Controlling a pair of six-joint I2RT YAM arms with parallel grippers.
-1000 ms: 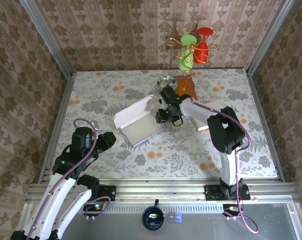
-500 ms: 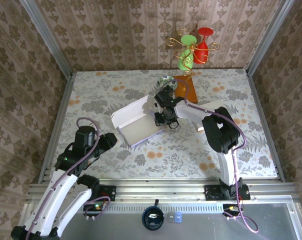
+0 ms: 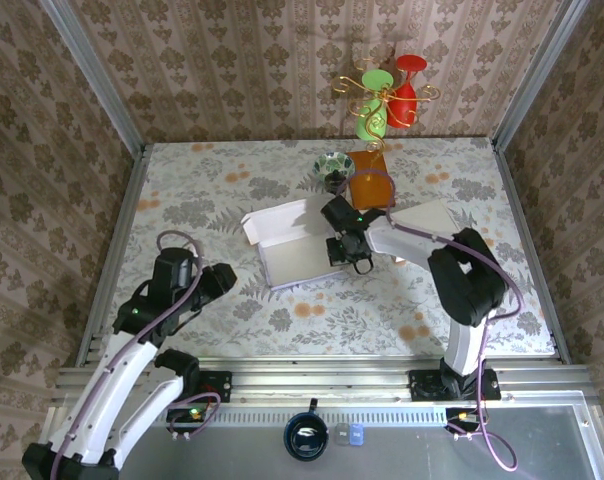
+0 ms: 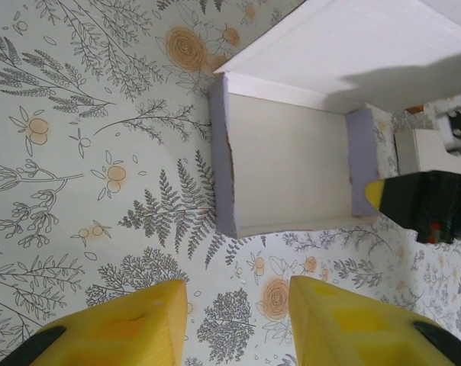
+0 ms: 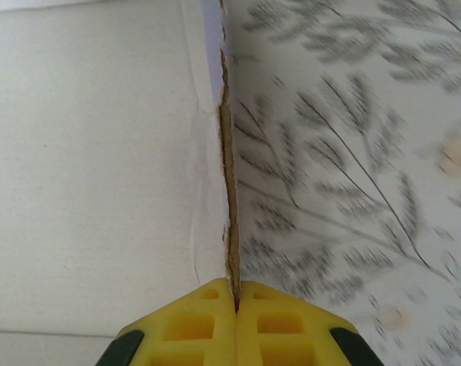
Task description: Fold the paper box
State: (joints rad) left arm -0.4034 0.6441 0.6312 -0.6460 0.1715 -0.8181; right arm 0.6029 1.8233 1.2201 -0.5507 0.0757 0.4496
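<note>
Nearest the arm bases, on the near-left part of the floral-patterned worktop point(image 3: 182, 205), the left hand point(image 3: 220, 278) hovers above the surface. Its yellow fingers point(image 4: 116, 328) stand partly apart with nothing between them, and only the patterned cloth shows in the gap.

Farther in and to the right, about mid-worktop, lies the white paper box point(image 3: 297, 255). It is an open, shallow tray with a white floor point(image 4: 288, 164) and low, pale lilac walls at its two short ends. Its broad lid flap spreads away on the far-left side.

At the box's right end, the right hand point(image 3: 348, 252) is closed tight on the thin end wall. From its wrist camera the two yellow pads point(image 5: 188, 328) are pressed together. The wall's raw brown cardboard edge runs straight into the seam between them, with the white box floor point(image 5: 93, 152) on one side and the worktop pattern on the other.

Just right of that hand, a flat white slab point(image 3: 427, 213) lies partly under the right forearm. Farther back, a small green-patterned bowl point(image 3: 334, 165) sits just beside an orange rectangular block point(image 3: 370, 180). At the far wall stands a gold wire ornament with red and green goblets point(image 3: 387, 95).
</note>
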